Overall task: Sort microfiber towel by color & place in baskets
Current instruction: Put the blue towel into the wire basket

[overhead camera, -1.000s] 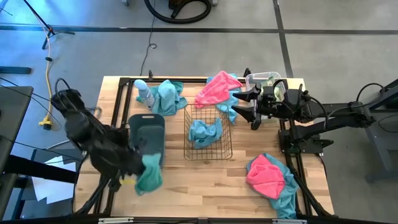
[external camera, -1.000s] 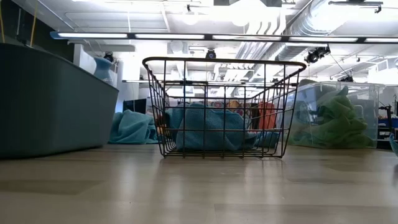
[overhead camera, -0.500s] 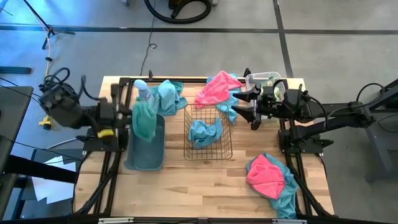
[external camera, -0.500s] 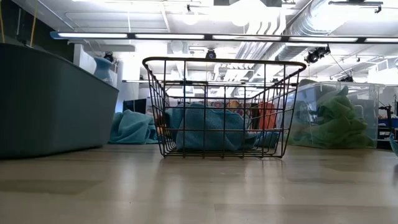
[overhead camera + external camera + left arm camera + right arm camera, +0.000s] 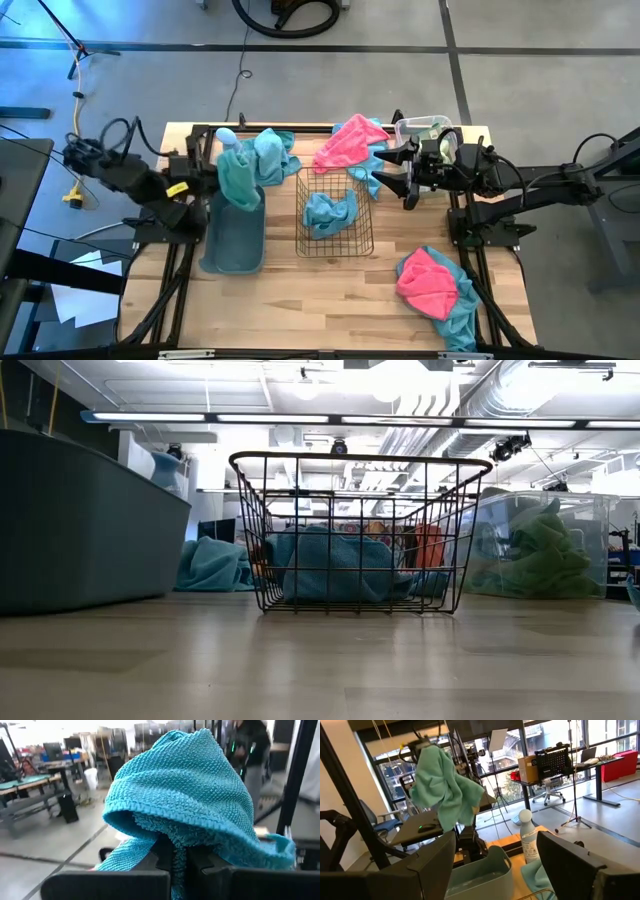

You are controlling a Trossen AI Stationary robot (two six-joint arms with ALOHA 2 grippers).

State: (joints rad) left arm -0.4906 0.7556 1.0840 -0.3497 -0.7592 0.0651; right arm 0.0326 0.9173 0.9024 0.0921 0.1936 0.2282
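Left gripper point(image 5: 212, 178), clamped on a teal towel point(image 5: 236, 180), has swung up from the near end of the grey-blue tub point(image 5: 234, 243) to its far end, drop likely next; right gripper point(image 5: 408, 172) waits partly open beside the wire basket point(image 5: 335, 245).

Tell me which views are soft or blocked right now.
Left wrist view: the teal towel clamped in the left gripper fills the picture, room behind blurred. Low view: sharp on the wire basket; grey tub cropped. High view: clear overall.
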